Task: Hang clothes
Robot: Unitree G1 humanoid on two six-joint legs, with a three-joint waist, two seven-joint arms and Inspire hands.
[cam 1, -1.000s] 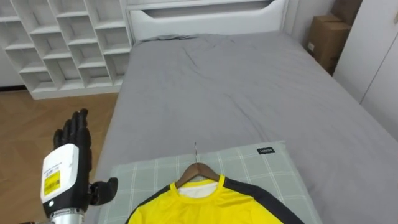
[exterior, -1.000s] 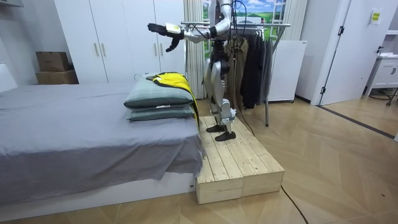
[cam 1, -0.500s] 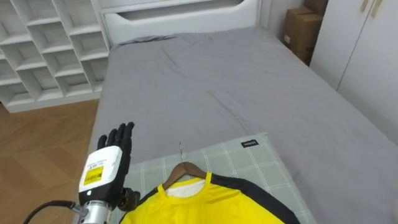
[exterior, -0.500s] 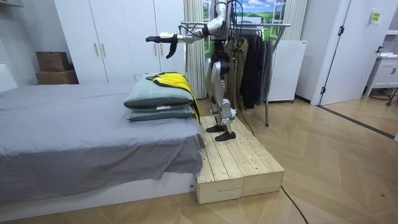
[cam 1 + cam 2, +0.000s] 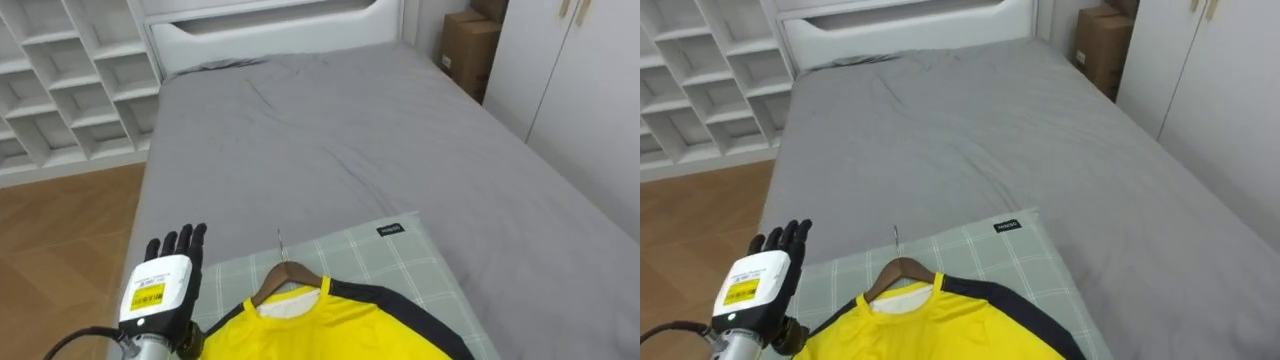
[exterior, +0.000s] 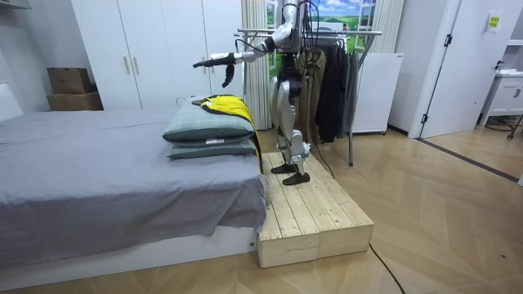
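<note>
Grey bed [image 5: 380, 140], yellow shirt [image 5: 330, 330], white shelves [image 5: 60, 90] L.

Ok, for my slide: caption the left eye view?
Left hand hovers open beside yellow shirt on wooden hanger atop green checked pillow.
</note>
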